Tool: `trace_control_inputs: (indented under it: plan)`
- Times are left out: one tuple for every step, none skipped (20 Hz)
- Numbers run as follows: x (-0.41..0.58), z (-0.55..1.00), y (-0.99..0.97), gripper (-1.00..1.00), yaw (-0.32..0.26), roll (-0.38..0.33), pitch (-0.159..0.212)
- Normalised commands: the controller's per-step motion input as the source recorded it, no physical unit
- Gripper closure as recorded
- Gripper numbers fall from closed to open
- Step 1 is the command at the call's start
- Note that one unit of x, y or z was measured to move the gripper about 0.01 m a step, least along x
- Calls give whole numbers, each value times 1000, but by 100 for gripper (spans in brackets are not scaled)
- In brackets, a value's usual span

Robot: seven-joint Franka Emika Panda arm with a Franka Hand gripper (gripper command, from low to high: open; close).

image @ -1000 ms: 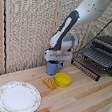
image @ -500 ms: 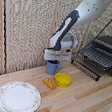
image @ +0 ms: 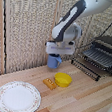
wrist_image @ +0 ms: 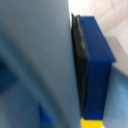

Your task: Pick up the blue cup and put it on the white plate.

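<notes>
The cobalt cup [image: 53, 62], a small blue mug, hangs just above the back of the wooden table. My gripper [image: 55, 54] comes down on it from above and is shut on its rim. In the wrist view the cup's blue wall [wrist_image: 35, 60] fills the picture, blurred, with a dark pad and a blue fingertip [wrist_image: 97, 55] pressed against it. The alabaster dining ware [image: 17, 97], a wide white plate with a faint pattern round its rim, lies near the table's front at the exterior view's left, well apart from the cup.
A shallow yellow bowl [image: 63, 79] sits just in front of the cup. A small orange object [image: 49, 83] lies beside it. A dark wire rack with an appliance [image: 100, 56] stands at the exterior view's right. A slatted wall lies behind.
The gripper and the cup seem to have risen slightly. The plate, bowl and orange object have not moved.
</notes>
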Motion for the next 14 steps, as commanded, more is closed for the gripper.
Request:
trace_control_inputs:
  plan:
    - [117,874,100,100,-30,86,48]
    - [69,894,320,100,-1,78,25]
    - [63,811,466,100,0,50,0]
    - [54,640,600,100,0,51,0]
    - [20,566,723,100,0,41,0]
    - [3,537,774,100,0,38,0]
    - [0,494,834,100,0,32,0]
    - [0,466,877,100,0,28,0]
    - [0,446,903,100,0,23,0]
    - [0,437,906,100,0,23,0]
    - [0,380,920,100,0,15,0]
    - [0,323,931,100,0,9,0]
    - [0,317,934,100,0,7,0]
    - [0,294,937,100,0,6,0]
